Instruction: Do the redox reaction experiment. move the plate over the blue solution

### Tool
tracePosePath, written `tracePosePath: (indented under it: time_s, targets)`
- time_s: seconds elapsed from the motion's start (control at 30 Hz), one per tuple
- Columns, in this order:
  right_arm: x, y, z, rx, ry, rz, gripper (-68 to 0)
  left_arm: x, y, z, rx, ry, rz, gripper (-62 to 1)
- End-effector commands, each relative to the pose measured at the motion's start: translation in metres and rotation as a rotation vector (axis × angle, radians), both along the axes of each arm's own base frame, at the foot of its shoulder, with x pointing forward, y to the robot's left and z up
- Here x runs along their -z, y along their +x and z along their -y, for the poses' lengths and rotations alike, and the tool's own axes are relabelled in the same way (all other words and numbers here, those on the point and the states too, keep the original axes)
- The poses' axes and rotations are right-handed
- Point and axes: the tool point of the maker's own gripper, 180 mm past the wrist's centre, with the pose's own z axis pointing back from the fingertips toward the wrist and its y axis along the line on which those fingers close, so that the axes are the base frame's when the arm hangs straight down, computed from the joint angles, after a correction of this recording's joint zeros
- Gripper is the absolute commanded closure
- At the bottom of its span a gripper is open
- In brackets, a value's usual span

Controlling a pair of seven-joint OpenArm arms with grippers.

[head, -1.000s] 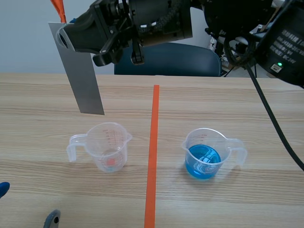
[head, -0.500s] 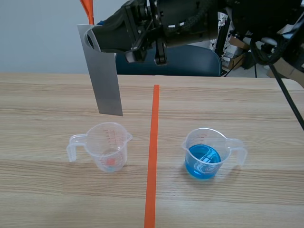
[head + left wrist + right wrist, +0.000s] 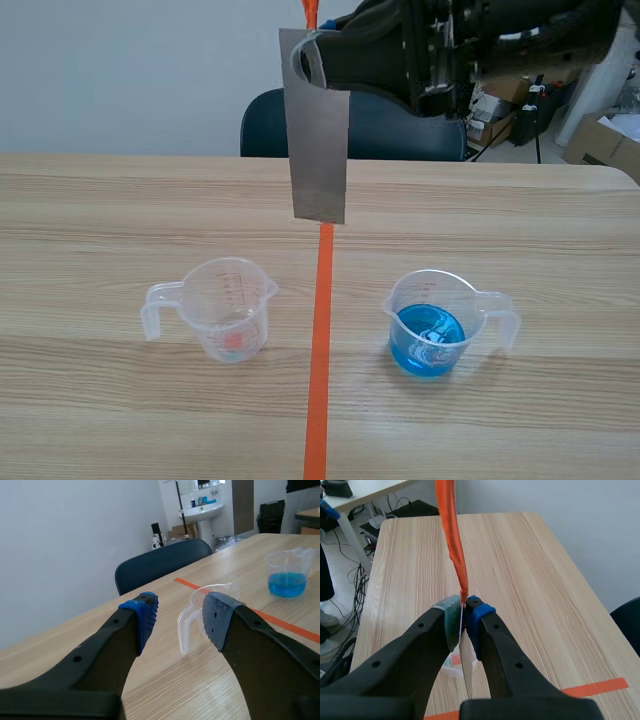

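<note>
A pale wooden table (image 3: 520, 220) stands before a white wall, with a dark blue chair (image 3: 400, 125) at its far edge and an orange-red tape line (image 3: 318, 350) running down its middle. The right end effector (image 3: 464, 611), raised across the top of the scene, is clamped on the top of a flat grey metal plate (image 3: 318, 150). An orange strip (image 3: 451, 530) rises from the plate's top. The plate hangs upright over the far end of the tape line, short of the clear plastic cup of blue solution (image 3: 432, 325). A second clear plastic measuring cup (image 3: 228, 308) stands across the line. The left end effector (image 3: 179, 612) is partly closed and holds nothing.
</note>
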Motion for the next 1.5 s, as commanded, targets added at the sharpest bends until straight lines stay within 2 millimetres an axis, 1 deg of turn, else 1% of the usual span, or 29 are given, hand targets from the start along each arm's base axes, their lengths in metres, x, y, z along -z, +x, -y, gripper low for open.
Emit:
tracePosePath:
  time_s: [0.0, 0.1, 0.13, 0.23, 0.27, 0.37, 0.4, 0.47, 0.6, 0.7, 0.87, 1.03, 1.23, 1.47]
  targets:
    - [-0.021, 0.001, 0.008, -0.005, 0.039, 0.033, -0.6, -0.013, 0.002, 0.001, 0.04, -0.022, 0.045, -18.7]
    - [-0.023, -0.002, 0.023, -0.014, 0.039, 0.026, -0.6, -0.021, 0.01, 0.003, 0.119, -0.006, 0.038, -17.4]
    - [-0.022, -0.002, 0.028, -0.007, 0.028, 0.024, -0.6, -0.025, 0.014, 0.004, 0.151, -0.005, 0.033, -15.7]
    - [-0.018, 0.001, 0.042, 0.025, -0.012, 0.023, -0.6, -0.026, 0.027, 0.012, 0.244, 0.038, -0.026, -7.1]
    - [-0.016, 0.002, 0.047, 0.035, -0.026, 0.023, -0.6, -0.027, 0.032, 0.015, 0.277, 0.055, -0.046, -5.4]
    - [-0.014, -0.001, 0.06, 0.034, -0.062, 0.023, -0.6, -0.03, 0.043, 0.025, 0.376, 0.111, -0.083, -4.9]
    - [-0.014, 0.0, 0.065, 0.045, -0.068, 0.025, -0.6, -0.032, 0.047, 0.027, 0.402, 0.128, -0.095, -3.9]
    - [-0.017, 0.001, 0.073, 0.065, -0.063, 0.027, -0.6, -0.036, 0.057, 0.031, 0.425, 0.148, -0.111, -2.5]
    - [-0.023, 0.003, 0.087, 0.098, -0.056, 0.039, -0.6, -0.046, 0.074, 0.039, 0.446, 0.165, -0.11, -2.5]
    - [-0.025, 0.002, 0.096, 0.117, -0.043, 0.038, -0.6, -0.054, 0.084, 0.05, 0.46, 0.182, -0.098, -2.5]
    - [-0.017, -0.002, 0.106, 0.14, -0.034, 0.002, -0.6, -0.062, 0.095, 0.071, 0.483, 0.224, -0.083, -2.5]
    - [-0.005, -0.007, 0.109, 0.146, -0.04, -0.035, -0.6, -0.065, 0.099, 0.092, 0.511, 0.282, -0.07, -2.5]
    - [0.007, -0.012, 0.114, 0.153, -0.069, -0.062, -0.6, -0.062, 0.098, 0.116, 0.552, 0.304, -0.072, -2.5]
    - [0.007, -0.012, 0.116, 0.155, -0.074, -0.059, -0.6, -0.053, 0.111, 0.135, 0.533, 0.299, -0.07, -2.5]
